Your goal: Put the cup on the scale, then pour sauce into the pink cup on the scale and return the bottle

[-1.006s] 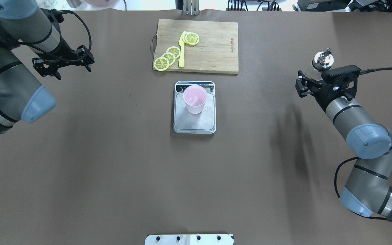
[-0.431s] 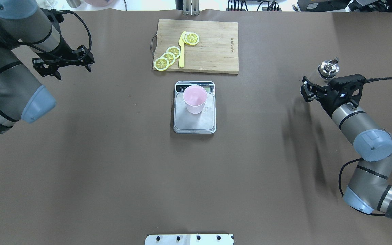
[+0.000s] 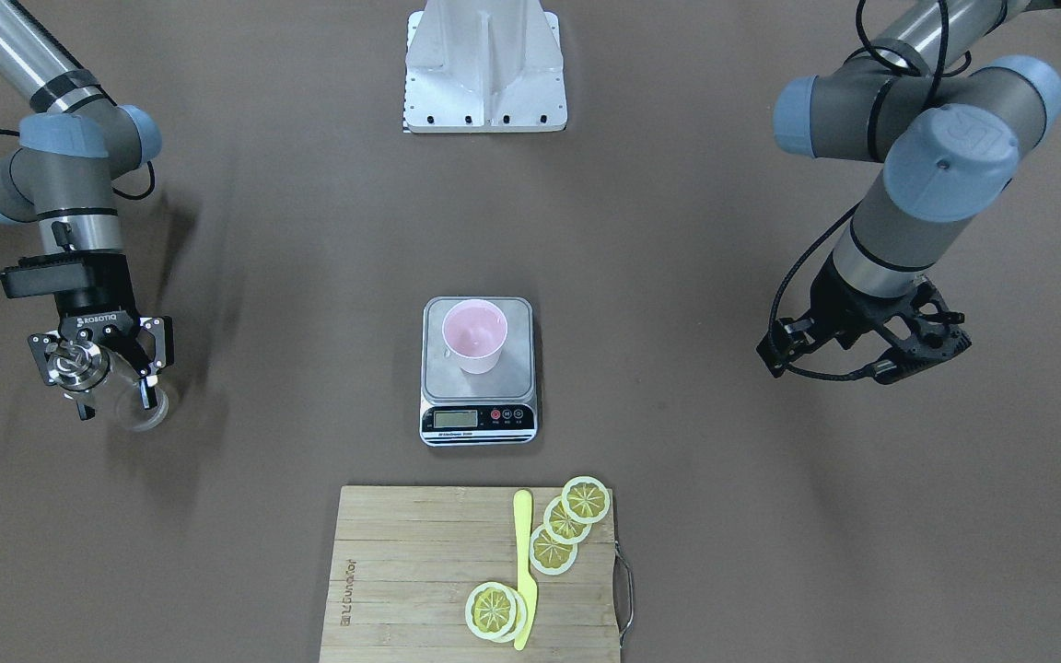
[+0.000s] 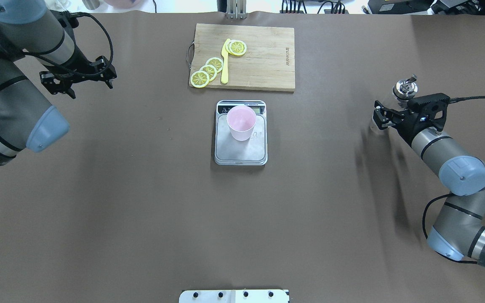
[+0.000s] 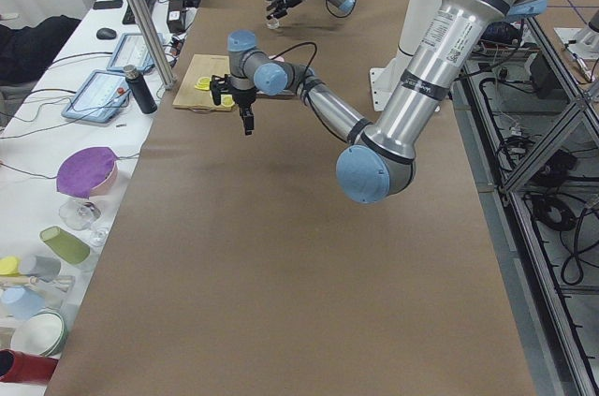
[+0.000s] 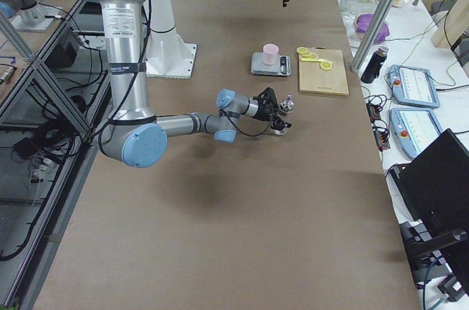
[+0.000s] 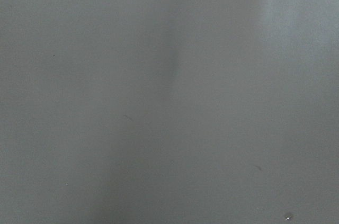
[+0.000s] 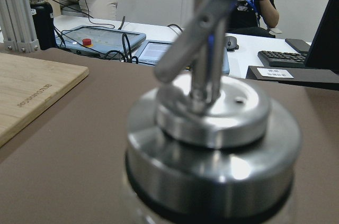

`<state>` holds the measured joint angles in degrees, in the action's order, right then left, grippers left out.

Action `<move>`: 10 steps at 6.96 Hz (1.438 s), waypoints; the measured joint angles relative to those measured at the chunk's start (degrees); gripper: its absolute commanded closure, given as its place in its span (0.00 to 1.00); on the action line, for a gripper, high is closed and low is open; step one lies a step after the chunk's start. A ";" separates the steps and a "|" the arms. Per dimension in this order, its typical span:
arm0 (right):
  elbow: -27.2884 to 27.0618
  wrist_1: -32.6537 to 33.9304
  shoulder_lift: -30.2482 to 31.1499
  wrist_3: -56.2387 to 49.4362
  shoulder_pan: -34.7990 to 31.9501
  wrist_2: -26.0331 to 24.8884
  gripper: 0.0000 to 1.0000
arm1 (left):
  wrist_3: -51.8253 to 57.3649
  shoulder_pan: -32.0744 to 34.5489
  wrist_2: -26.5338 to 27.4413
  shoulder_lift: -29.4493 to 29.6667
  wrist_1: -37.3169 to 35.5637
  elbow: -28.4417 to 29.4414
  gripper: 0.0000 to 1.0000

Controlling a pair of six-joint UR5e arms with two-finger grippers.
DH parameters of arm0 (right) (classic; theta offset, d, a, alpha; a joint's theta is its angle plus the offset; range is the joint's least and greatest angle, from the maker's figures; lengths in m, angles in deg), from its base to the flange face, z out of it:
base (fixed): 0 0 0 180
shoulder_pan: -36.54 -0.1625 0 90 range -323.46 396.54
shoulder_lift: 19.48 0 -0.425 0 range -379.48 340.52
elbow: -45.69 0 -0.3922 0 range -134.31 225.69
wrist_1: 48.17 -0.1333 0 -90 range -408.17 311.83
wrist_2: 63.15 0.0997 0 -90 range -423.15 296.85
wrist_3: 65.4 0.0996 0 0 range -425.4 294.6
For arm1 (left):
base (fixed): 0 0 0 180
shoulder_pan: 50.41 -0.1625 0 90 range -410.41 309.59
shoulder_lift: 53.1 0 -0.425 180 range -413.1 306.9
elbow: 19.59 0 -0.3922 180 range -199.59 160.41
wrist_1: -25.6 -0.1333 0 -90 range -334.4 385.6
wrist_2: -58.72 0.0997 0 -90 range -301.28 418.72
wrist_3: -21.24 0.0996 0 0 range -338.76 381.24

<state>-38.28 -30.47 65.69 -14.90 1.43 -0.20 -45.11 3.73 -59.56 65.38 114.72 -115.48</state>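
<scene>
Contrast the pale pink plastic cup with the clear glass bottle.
The pale pink plastic cup is opaque and open-topped; the clear glass bottle has a shiny metal pourer cap. The cup stands free on the silver-grey scale; the bottle is far off it, inside the right gripper. Both stand upright.

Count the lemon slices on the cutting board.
5 lemon slices on the cutting board: three overlap in a row on one side of the yellow knife, and two lie stacked on the other, the lower mostly hidden.

Cutting board [image 4: 263,63] bears lemon slices [image 4: 215,64] (some apparently overlapping) and yellow knife [image 4: 225,73].
</scene>
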 measured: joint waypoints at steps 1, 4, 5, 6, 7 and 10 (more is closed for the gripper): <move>0.02 0.13 0.00 0.62 -0.26 0.99 0.01 | 0.00 0.00 0.04 0.00 0.00 0.01 0.01; -0.28 -0.04 -0.08 0.78 -1.19 3.40 0.00 | 0.10 0.00 0.06 -0.17 0.00 0.17 0.01; -1.22 -0.19 0.69 0.71 -1.36 3.95 0.00 | 0.19 0.00 0.07 -0.24 0.00 0.22 0.01; -3.59 -0.24 2.97 0.79 -1.39 4.69 0.00 | 0.24 0.00 0.06 -0.34 0.00 0.22 0.01; -6.68 -0.13 6.19 0.89 -1.39 6.43 0.00 | 0.25 0.00 0.07 -0.42 0.02 0.21 0.01; -16.99 4.79 13.33 1.82 -3.34 16.42 0.00 | 0.37 0.00 0.07 -0.64 0.07 0.10 0.01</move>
<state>-55.27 -25.68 79.03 -13.08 -1.91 16.22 -44.75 3.73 -59.50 64.74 114.79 -115.38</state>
